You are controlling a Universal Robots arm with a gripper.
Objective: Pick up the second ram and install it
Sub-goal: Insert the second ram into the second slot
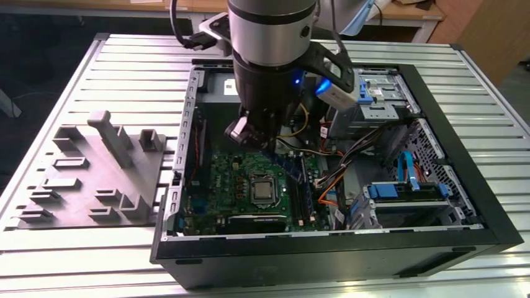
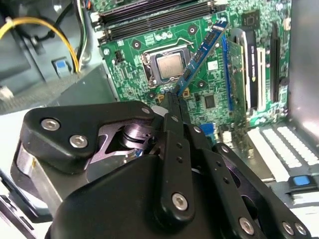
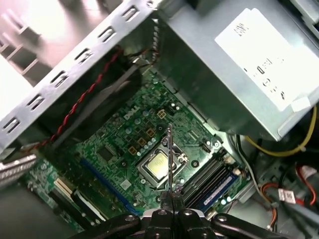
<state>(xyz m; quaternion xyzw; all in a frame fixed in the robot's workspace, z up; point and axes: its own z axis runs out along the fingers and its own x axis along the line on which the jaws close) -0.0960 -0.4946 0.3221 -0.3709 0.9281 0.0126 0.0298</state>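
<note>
We are holding the second ram point(image 2: 202, 52) in the gripper point(image 2: 175, 97). Its black fingers point(image 2: 172, 107) are pinched narrow onto one end of the blue stick, and the rest is reaching away from the fingertips at a tilt. In the first wrist view we are seeing the same stick point(image 3: 170, 159) edge-on, as a thin line rising out of the closed gripper point(image 3: 172, 201).

The stick is hanging over the green motherboard point(image 2: 129, 64) and is not seated in any slot. In both wrist views its line is crossing the edge of the silver processor socket point(image 2: 169, 65) point(image 3: 158, 167). Just beyond the socket, the long dark memory slots point(image 2: 154, 15) point(image 3: 209, 177) are lying side by side. In the first wrist view one lane of that row is showing blue along its length.

Farther out, a yellow cable point(image 2: 50, 25) is curving past the board's edge. A grey metal power supply point(image 3: 224, 74) with a white label is standing beside the board.

In the exterior view the arm point(image 1: 269, 62) is reaching down into the open black computer case point(image 1: 331, 248), with the motherboard point(image 1: 240, 180) lying flat on its floor. The case is resting on a slatted metal table point(image 1: 83, 62). A grey plastic tray point(image 1: 91, 180) with upright blocks is sitting beside the case, at the exterior view's left.
</note>
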